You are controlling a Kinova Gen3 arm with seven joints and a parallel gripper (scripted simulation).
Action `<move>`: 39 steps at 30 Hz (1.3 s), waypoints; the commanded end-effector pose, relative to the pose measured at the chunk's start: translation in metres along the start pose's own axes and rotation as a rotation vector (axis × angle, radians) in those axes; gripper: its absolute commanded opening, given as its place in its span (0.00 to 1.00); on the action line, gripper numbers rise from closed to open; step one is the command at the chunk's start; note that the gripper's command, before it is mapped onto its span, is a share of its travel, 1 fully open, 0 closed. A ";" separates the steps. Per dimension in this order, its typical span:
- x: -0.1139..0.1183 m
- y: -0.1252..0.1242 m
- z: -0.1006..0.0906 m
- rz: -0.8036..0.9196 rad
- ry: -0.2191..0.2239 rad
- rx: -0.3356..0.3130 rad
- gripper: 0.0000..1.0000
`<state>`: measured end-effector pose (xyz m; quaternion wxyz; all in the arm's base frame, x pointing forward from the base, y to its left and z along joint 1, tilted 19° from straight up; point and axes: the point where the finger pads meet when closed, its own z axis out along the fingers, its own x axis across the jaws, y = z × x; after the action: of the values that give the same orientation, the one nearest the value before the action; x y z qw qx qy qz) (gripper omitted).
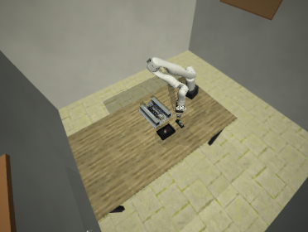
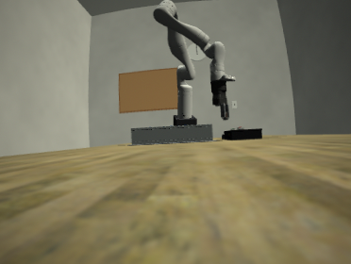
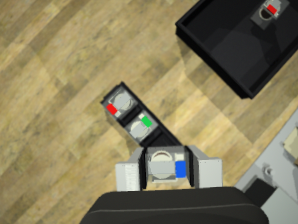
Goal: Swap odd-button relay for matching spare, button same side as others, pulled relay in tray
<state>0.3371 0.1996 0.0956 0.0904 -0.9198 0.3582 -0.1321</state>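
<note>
One relay (image 3: 167,166), the spare with the blue button, sits clenched between the two fingers of the claw (image 3: 168,170), its button turned toward the right finger in the wrist view. The claw hangs well above the table (image 3: 60,60), as the exterior view confirms, with the relay lifted out of the spare holder (image 3: 131,116). That holder lies directly below and ahead of the claw, its long axis running diagonally up-left; it carries a green-button spare (image 3: 140,127) nearer and a red-button spare (image 3: 120,104) farther.

Beyond and to the right stands the black tray (image 3: 235,50), with a red-button relay (image 3: 270,11) resting inside near its middle; judging by this, the pulled part is already deposited and the plug-in step remains.

The socket housing (image 1: 154,111) is only partly visible at the right edge of the wrist view, so the target lies to the right of the claw, past the tray's near corner. The travel path over the wood appears open, provided the claw keeps its height above the tray wall. Button orientation against the row cannot be judged from these views and should be verified before descent
</note>
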 end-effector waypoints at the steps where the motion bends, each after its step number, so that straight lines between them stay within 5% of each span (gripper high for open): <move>1: -0.001 -0.001 -0.001 0.007 0.001 0.002 0.00; 39: -0.001 -0.001 0.000 0.468 0.001 0.002 0.00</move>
<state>0.3373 0.1987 0.0953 0.1173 -0.8146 0.5577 -0.1078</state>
